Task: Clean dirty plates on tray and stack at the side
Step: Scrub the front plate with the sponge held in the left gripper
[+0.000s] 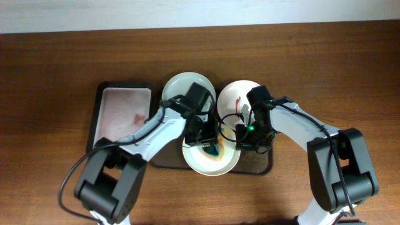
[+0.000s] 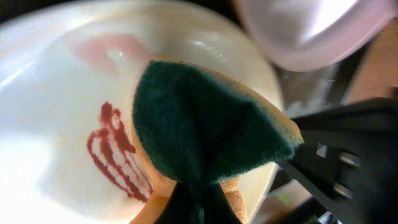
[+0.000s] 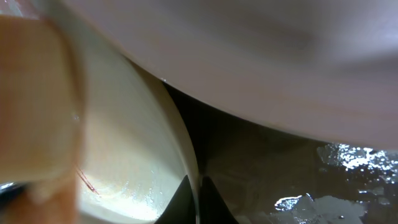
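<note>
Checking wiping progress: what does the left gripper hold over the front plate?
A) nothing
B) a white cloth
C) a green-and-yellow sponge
C: the left gripper pinches a green-topped yellow sponge over the front plate, next to a red sauce streak.

Tray [image 1: 261,165] full: green plate [image 1: 178,87] far left, pink plate [image 1: 232,92] far right, white plate [image 1: 212,165] near. Left gripper [image 1: 210,145] with sponge [image 2: 205,124] and right gripper [image 1: 241,142], pinching the white plate's rim, crowd the middle. Stained tray [image 1: 122,112] blocks the left. Table [image 1: 350,75] passable right and far
</note>
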